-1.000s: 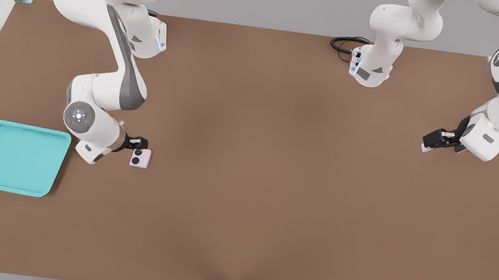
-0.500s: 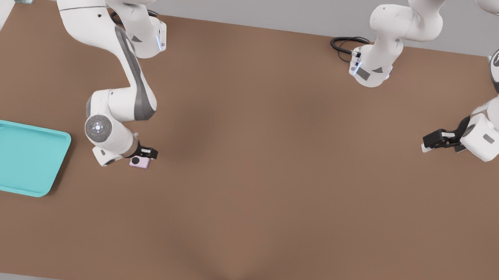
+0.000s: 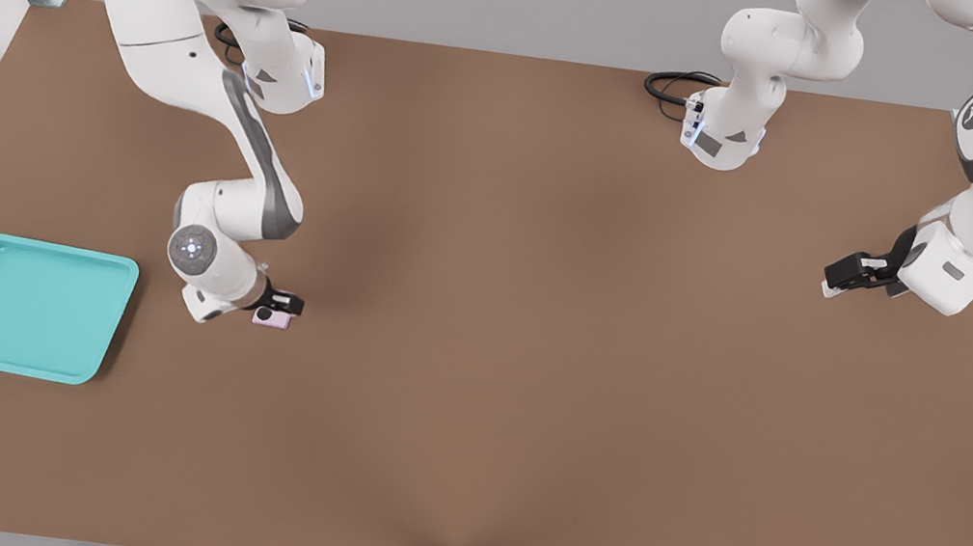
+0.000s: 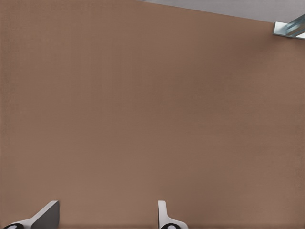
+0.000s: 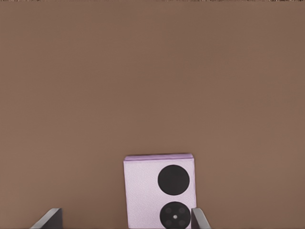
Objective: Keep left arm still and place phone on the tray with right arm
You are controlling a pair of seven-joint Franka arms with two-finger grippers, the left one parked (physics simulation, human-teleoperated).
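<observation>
Gripper (image 3: 282, 307) low over the table (image 3: 538, 320), fingers (image 5: 199, 220) spread wide, nothing held yet. Phone (image 5: 159, 191) flat directly beneath, lens side up, sitting between the fingers but off-centre, one edge close to a fingertip. Likely light, rigid, smooth-cased, so slippery; best pinched squarely across the two straight side edges, gently. Tray (image 3: 32, 307) well apart, beyond the wrist side.
</observation>
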